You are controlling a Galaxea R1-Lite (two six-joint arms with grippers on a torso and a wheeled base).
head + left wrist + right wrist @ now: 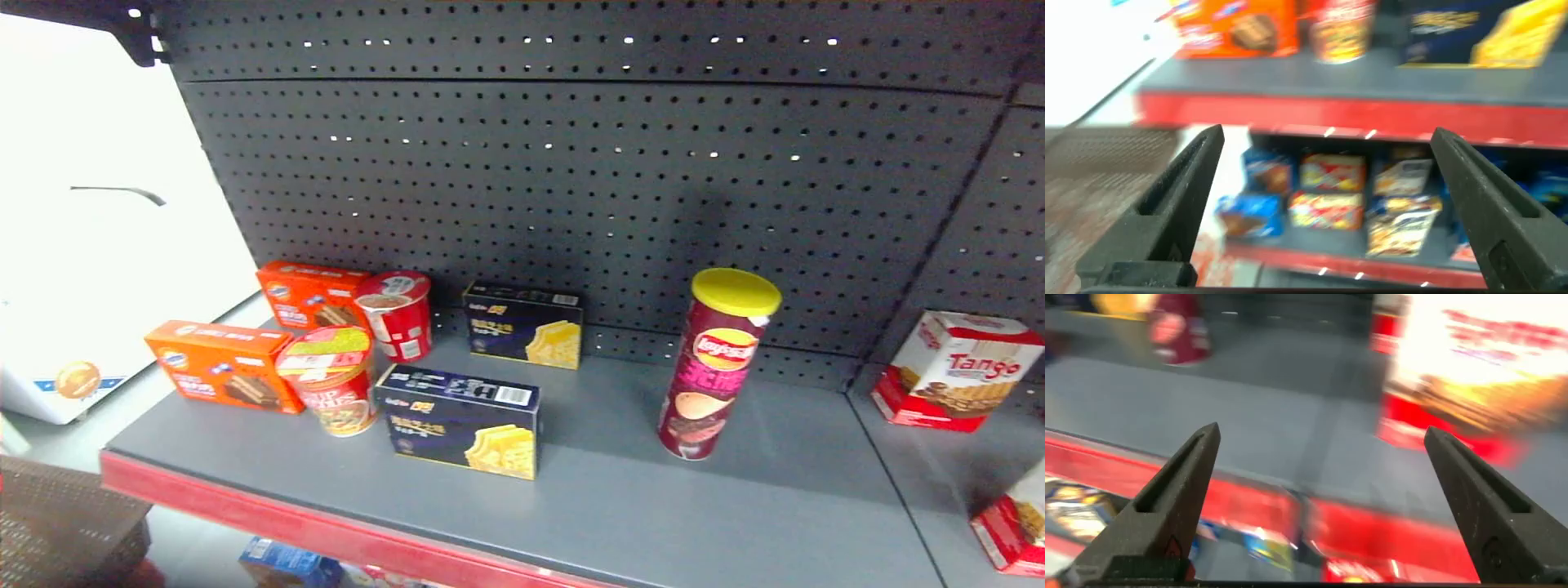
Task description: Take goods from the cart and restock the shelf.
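Grey shelf (637,498) holds snack boxes (461,420), noodle cups (331,380) and a chip can (718,367) — left claw (1327,135) and right claw (1323,431) both gape empty, so restocking seems unfinished.

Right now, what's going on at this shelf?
Nothing is being held. The left gripper and the right gripper are both open and empty, facing the front edge of the shelf. On the shelf stand a chip can, cup noodles, dark blue boxes and orange boxes. A red-and-white wafer box sits in the next bay to the right.
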